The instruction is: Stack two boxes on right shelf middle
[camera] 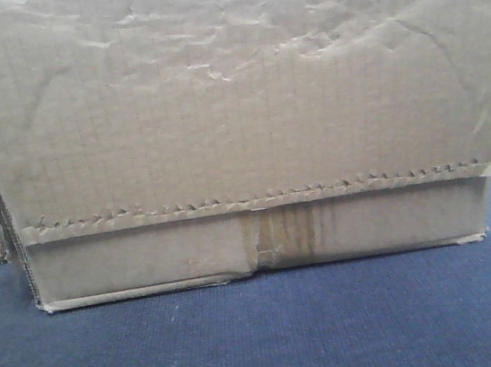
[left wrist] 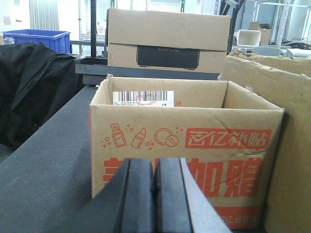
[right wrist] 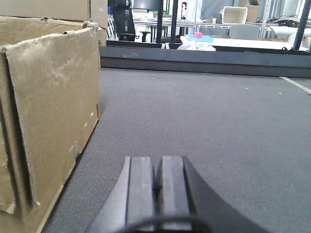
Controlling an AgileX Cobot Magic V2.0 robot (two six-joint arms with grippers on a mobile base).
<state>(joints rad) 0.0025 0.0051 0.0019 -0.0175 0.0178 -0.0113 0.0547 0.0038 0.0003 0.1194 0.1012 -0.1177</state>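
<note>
While our left gripper [left wrist: 154,194] and right gripper [right wrist: 159,187] sit pressed together on nothing, we should spread both before squaring up: printed box [left wrist: 187,150] at the left's twelve o'clock, plain box [right wrist: 48,111] at the right's nine.

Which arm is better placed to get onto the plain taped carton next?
Probably right. The right end effector, shut, sits just beside the plain carton with open carpet ahead. The left end effector, also shut, faces the red-printed open carton, which stands in its way.
</note>
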